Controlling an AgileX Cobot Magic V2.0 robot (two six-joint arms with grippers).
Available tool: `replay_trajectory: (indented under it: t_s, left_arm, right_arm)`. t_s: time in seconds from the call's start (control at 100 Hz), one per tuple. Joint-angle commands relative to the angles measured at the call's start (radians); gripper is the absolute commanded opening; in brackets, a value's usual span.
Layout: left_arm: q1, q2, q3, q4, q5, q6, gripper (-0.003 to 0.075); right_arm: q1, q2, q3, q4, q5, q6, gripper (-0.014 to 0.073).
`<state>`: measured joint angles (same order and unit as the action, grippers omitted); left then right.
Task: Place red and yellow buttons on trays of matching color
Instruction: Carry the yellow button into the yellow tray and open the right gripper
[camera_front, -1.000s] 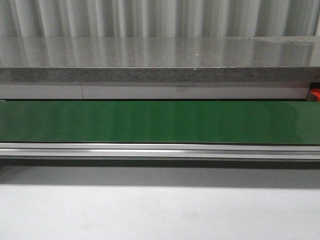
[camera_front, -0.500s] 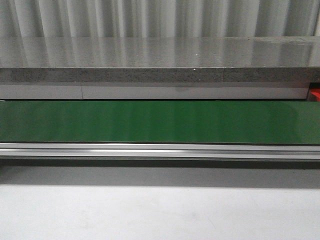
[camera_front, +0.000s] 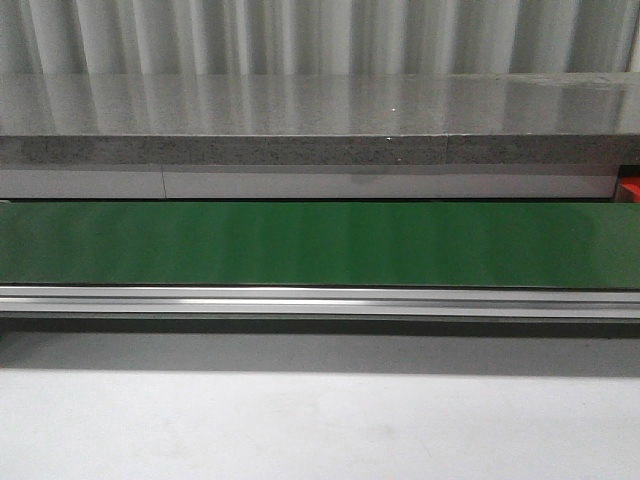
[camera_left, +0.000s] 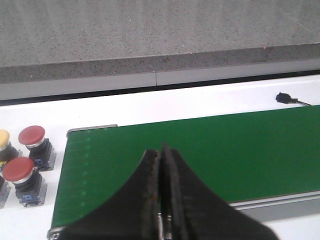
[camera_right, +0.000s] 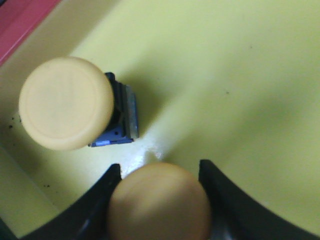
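While right end effector (camera_right: 157, 200) straddles one, two yellow buttons (camera_right: 66, 102) over yellow tray (camera_right: 240, 75), two red buttons (camera_left: 31, 135)

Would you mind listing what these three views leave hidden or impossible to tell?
- Front view: only the green belt and a bit of something red at the right edge; neither arm nor any button shows.
- Left wrist view: the yellow button is cut by the frame edge; the left gripper hides the belt's near part.
- Right wrist view: the right gripper flanks a blurred yellow button, contact unclear; the yellow tray fills the frame, and the red tray shows as a corner.
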<state>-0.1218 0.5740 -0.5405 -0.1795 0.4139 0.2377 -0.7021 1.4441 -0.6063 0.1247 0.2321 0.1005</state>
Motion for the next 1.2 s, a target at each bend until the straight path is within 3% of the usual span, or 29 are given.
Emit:
replay_trajectory:
  t_s: [0.0, 0.23, 0.52, 0.67, 0.95, 1.19]
  left_arm:
    - [0.001, 0.0, -0.027, -0.008, -0.071, -0.009, -0.002]
    - [0.001, 0.0, -0.027, -0.01, -0.071, -0.009, -0.002]
    - [0.001, 0.0, -0.027, -0.01, -0.071, -0.009, -0.002]
    - [0.001, 0.0, -0.027, -0.01, -0.071, -0.009, -0.002]
    - [0.001, 0.0, -0.027, -0.01, -0.071, -0.009, -0.002]
    - [0.001, 0.0, -0.027, -0.01, -0.071, -0.009, -0.002]
  right_arm:
    - [0.0, -0.028, -0.012, -0.015, -0.013, -0.011, 0.0404]
    - [0.0, -0.029, -0.014, -0.015, -0.01, -0.011, 0.0449]
    - [0.0, -0.09, -0.023, -0.015, 0.018, -0.011, 0.0636]
    - [0.02, -0.169, -0.023, -0.015, 0.035, -0.011, 0.0654]
    - [0.174, -0.352, -0.104, -0.015, 0.158, -0.057, 0.0654]
    - [0.372, -0.531, -0.143, -0.015, 0.197, -0.101, 0.0654]
